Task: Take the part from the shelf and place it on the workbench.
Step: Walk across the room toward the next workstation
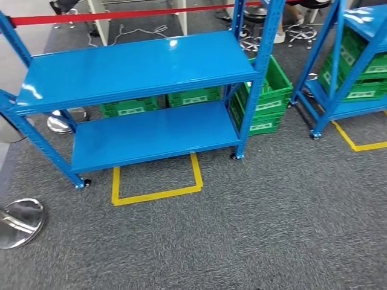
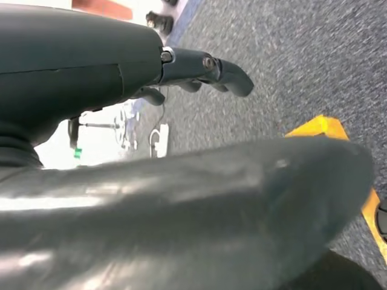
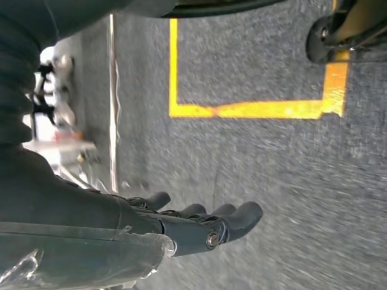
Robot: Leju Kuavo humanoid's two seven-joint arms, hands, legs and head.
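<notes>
No part is seen on the blue shelf (image 1: 136, 66), whose two boards lie bare in the head view; where the part is cannot be told. The left robot hand (image 2: 191, 69) is seen with its fingers (image 2: 233, 78) stretched out and apart over grey carpet (image 2: 296, 54), nothing held in it, and a strip of yellow floor tape (image 2: 319, 125) lies just beyond the fingertips. The right robot hand (image 3: 196, 226) is likewise extended and empty, its fingers (image 3: 242, 216) loosely spread above the carpet, with a yellow taped outline (image 3: 246, 110) further out. Green crates (image 1: 265, 99) are stacked behind the shelf, and a second blue rack (image 1: 346, 72) stands apart beside it.
</notes>
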